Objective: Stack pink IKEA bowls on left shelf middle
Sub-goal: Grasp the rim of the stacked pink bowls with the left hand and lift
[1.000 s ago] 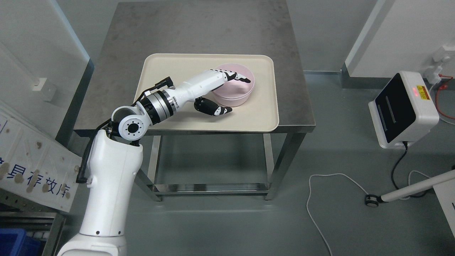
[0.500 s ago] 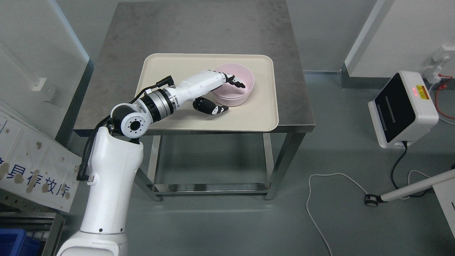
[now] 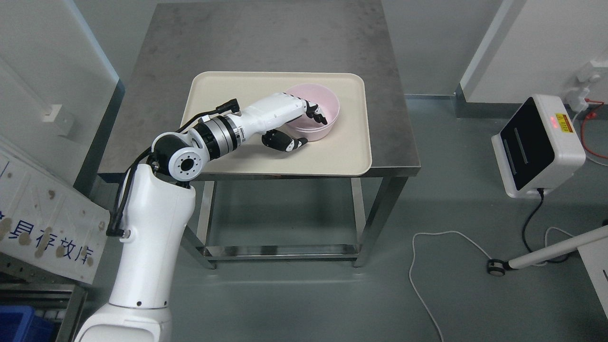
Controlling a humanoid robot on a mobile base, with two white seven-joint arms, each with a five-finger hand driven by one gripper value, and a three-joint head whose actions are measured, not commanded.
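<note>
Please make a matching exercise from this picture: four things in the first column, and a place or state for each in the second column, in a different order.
Things:
1. pink bowl
2. cream tray
3. left hand
4. white device

Places or states:
A. on the steel table
B. on the floor, at the right
C. on the tray's right part
D. fingers curled over the bowl's rim, thumb outside

Pairs: 1-C, 2-A, 3-D, 4-B

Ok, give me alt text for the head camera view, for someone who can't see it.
The robot's left hand grips the near rim of a pink bowl, fingers curled inside and thumb outside. The bowl sits on a cream tray on a steel table, seen from above.
</note>
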